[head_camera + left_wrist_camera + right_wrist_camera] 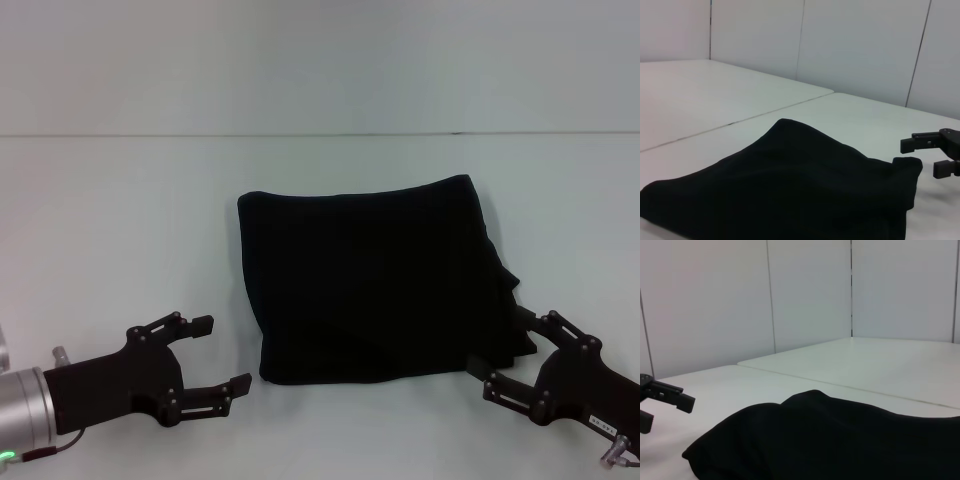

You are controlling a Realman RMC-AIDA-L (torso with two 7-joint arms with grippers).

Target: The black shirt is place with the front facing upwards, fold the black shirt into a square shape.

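Note:
The black shirt (375,285) lies folded into a rough square in the middle of the white table, plain black side up, with no lettering showing. Its right edge is slightly uneven, with layers sticking out. My left gripper (222,354) rests low at the front left, open and empty, a short gap from the shirt's front left corner. My right gripper (502,343) sits at the front right, open, with its fingers close by the shirt's front right corner. The left wrist view shows the shirt (790,190) with the right gripper (929,157) beyond it. The right wrist view shows the shirt (840,440) and the left gripper (662,411).
The white table (120,220) spreads out on all sides of the shirt. A seam (320,134) runs across it at the back. Pale wall panels (860,45) stand behind the table.

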